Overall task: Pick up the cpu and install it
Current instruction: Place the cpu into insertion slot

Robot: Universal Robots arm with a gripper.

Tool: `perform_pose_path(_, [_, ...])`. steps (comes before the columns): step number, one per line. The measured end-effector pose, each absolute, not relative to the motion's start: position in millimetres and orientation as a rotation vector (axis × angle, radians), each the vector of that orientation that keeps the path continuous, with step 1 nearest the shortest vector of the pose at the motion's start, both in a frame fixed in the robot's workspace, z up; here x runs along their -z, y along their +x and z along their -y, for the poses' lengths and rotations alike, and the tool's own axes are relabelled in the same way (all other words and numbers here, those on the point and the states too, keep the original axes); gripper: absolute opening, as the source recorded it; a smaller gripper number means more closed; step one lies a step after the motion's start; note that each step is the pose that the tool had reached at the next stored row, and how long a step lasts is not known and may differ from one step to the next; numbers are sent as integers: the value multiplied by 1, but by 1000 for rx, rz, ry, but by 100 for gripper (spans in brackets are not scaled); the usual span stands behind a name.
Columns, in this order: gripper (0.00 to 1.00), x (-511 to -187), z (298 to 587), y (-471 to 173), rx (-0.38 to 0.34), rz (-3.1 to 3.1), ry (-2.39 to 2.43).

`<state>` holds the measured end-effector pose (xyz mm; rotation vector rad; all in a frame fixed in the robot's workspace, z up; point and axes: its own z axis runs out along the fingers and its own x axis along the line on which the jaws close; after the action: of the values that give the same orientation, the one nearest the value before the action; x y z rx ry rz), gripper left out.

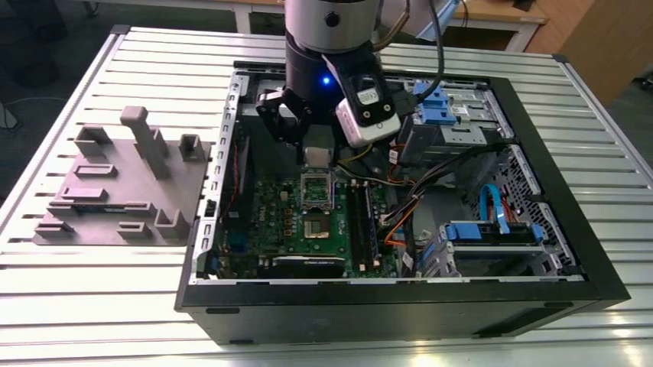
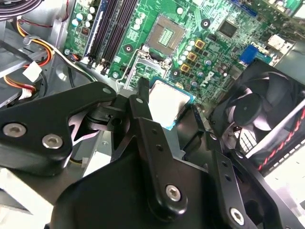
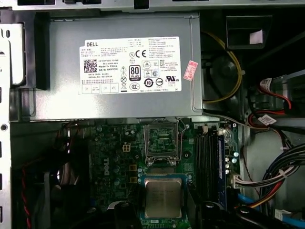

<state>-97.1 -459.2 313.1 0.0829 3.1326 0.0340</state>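
One cpu (image 2: 166, 98) sits clamped in my pincer (image 2: 169, 107), above the motherboard (image 2: 214, 43) and just beside the open socket (image 2: 167, 36). Lowered tilted or off-centre, it could bend socket pins, I judge. Room is tight: the fan (image 2: 248, 109), the memory slots (image 2: 114, 24) and the case walls (image 1: 408, 306) hem me in closely.
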Motion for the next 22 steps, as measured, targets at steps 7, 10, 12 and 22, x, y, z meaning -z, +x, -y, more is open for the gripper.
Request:
perform_pose_path(7, [47,-309,461,-97,-34,-3133,83])
perform_pose_path(10, [47,-309,461,-97,-34,-3133,83])
perform_pose_path(12, [47,-309,462,-97,-35,-3133,83])
perform_pose_path(22, [47,-306,469,-97,-34,-3133,78])
